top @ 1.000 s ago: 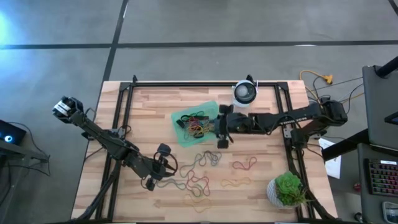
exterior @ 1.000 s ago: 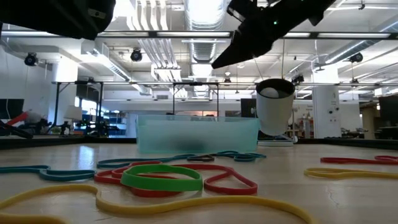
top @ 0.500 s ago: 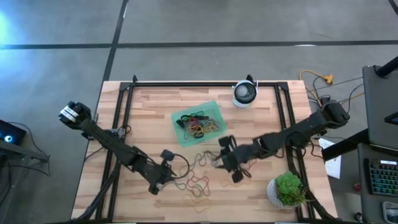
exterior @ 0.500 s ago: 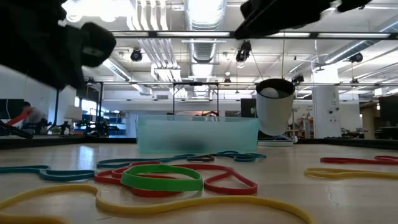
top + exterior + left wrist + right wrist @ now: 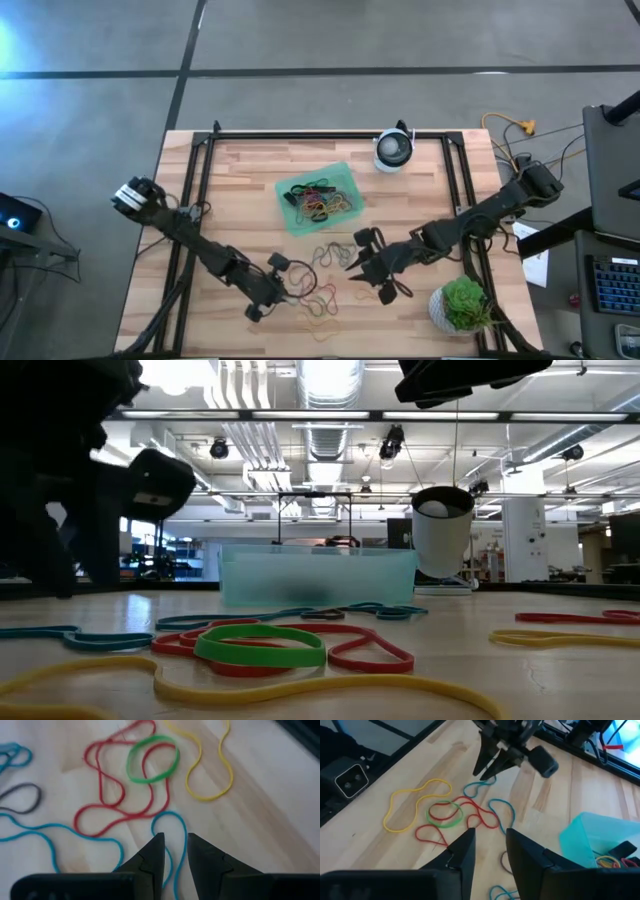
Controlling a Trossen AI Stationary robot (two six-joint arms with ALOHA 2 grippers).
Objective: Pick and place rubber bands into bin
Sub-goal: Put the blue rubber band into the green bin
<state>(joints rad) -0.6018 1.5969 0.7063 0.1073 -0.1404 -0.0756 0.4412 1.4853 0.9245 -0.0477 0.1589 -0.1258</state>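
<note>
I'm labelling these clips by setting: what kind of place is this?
Probably a robotics lab or open workshop. Bare ceiling ducts run over a large open hall, two robot arms work at a framed wooden table, and loose cables trail beside it.

We count two arms, one green bin (image 5: 318, 197), one round white device (image 5: 394, 150), one potted plant (image 5: 462, 304); loose rubber bands (image 5: 152, 759) too tangled to count.

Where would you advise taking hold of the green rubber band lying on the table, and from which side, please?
Grip the green rubber band on its bare outer arc, the part facing the yellow band, coming straight down from above. It lies flat as a small open oval, and its other side crosses the red band, so pinching there would probably catch both.
</note>
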